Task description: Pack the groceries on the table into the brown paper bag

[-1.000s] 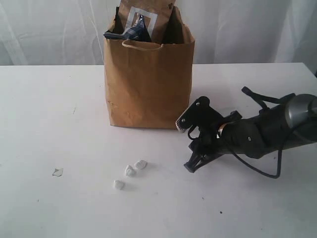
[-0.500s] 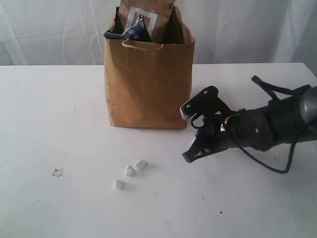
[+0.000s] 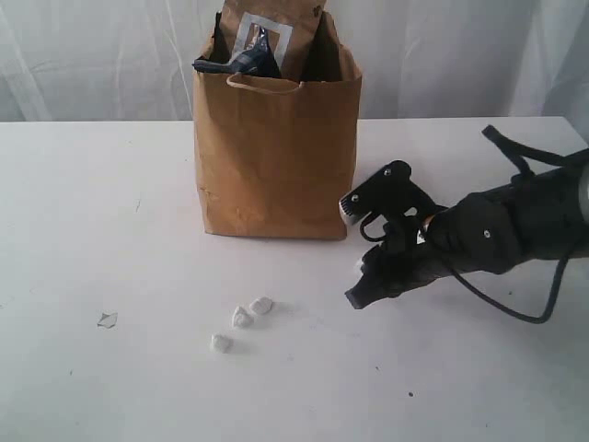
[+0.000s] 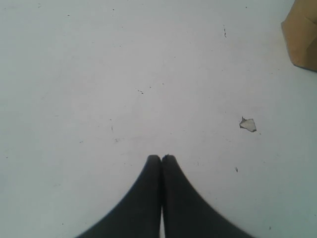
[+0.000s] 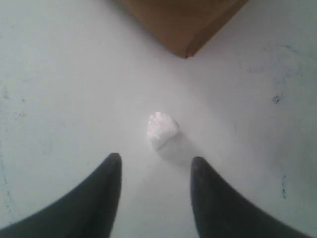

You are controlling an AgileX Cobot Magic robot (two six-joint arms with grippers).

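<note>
The right gripper (image 5: 154, 161), jaws partly apart and empty, hangs low over the table (image 3: 110, 230), a white lump (image 5: 162, 129) just ahead, the brown paper bag (image 3: 276, 157) holding the groceries just far-left of it, seemingly nearer than the closed, empty left gripper (image 4: 161, 158).

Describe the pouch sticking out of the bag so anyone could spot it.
Find the brown paper bag on the white table. The brown pouch rises highest from its open top. Unlike the dark packet beside it, it bears a white square.
</note>
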